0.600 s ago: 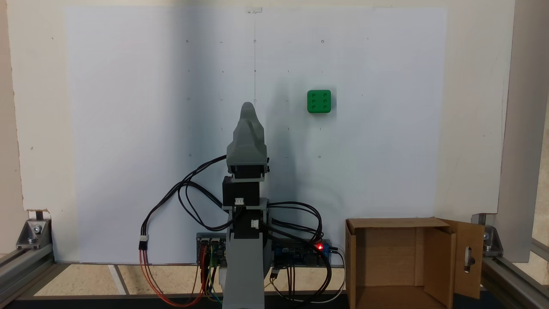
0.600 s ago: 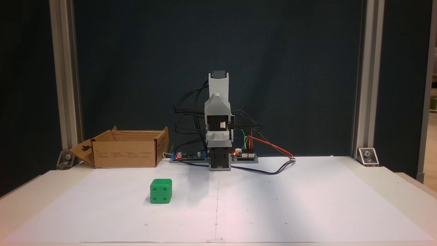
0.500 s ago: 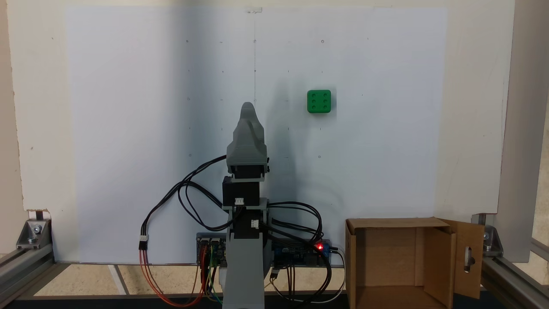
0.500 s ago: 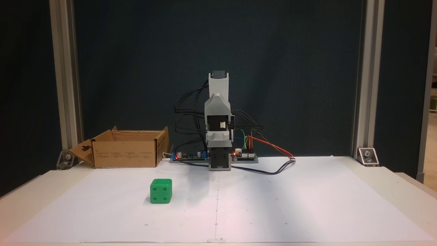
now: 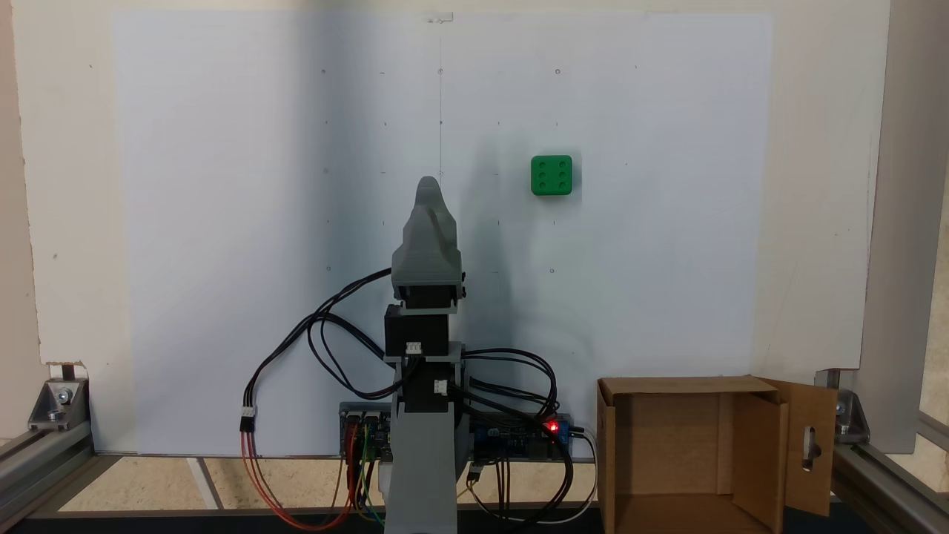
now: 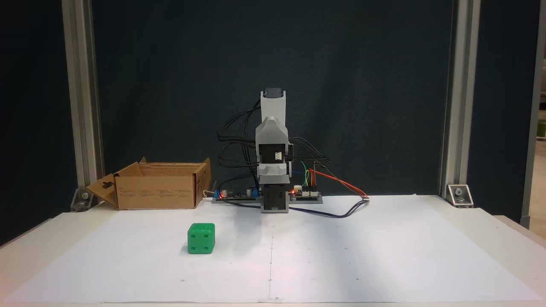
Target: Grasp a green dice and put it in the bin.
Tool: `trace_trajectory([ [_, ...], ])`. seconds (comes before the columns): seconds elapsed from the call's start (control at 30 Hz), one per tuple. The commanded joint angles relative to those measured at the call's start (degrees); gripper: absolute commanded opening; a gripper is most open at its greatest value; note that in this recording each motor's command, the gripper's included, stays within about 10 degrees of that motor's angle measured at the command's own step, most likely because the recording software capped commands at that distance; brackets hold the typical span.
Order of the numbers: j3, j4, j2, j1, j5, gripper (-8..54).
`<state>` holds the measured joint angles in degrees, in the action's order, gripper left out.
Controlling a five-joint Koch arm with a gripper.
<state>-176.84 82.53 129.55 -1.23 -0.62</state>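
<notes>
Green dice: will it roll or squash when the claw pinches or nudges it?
The green dice looks like a rigid cube, so squashing seems unlikely. It sits flat on the white paper, so a nudge should slide it rather than roll it, though rounded corners might let it tumble. Its smooth-looking faces may slip in an off-centre pinch.

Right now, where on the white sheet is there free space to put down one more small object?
The white paper sheet is bare nearly everywhere: the whole half on the far side of the arm from the green dice, and the strip between dice and bin. It is crowded around the arm's base, where cables and circuit boards lie.
</notes>
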Motion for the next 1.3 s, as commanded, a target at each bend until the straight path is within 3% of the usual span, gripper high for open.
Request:
trace_trajectory([
  [0.0, -2.2, 3.6, 6.15, -0.09, -2.81, 43.0],
  [0.3, 0.44, -2.46, 6.24, -0.09, -2.99, 42.1],
  [0.7, 23.99, -51.75, 6.5, 5.62, -2.81, 42.2],
  [0.97, 51.13, -82.86, 6.24, 8.79, -0.26, 43.2],
  [1.13, 55.02, -101.23, 6.06, 10.2, -0.18, 43.3],
  [1.27, 65.3, -118.28, -2.11, 15.12, -0.44, 43.2],
])
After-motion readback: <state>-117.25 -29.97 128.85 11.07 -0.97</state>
